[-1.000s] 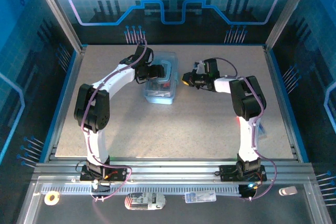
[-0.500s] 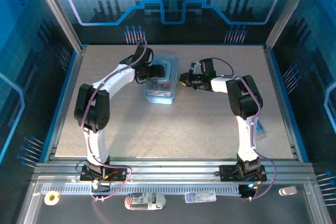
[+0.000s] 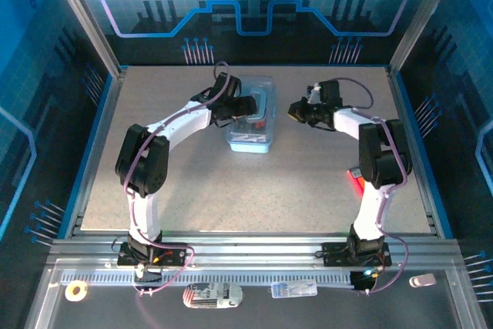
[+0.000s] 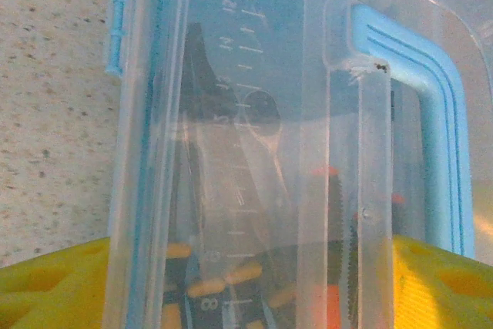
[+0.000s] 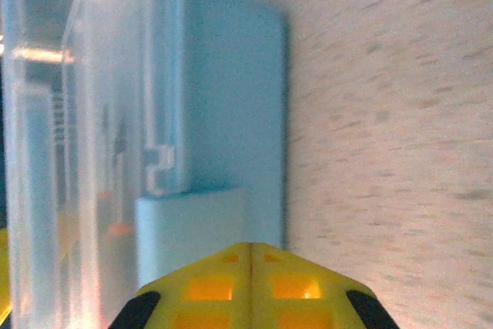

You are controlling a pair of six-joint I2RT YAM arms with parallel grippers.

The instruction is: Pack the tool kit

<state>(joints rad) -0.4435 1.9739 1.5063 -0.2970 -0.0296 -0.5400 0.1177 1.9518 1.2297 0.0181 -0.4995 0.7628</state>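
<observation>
Top external view: the left gripper (image 3: 243,105) and the tool kit box (image 3: 254,130) have shifted right together over the last second. In the left wrist view I see the jaws astride the box, apparently clamped on its walls, with the tools (image 4: 231,190) inside under the lid. The right gripper (image 3: 296,111), fingers pressed together and empty, has backed off rightward and stands apart from the box. I judge packing nearly done. Bare table (image 3: 308,190) lies nearside and right; its far edge is near.
</observation>
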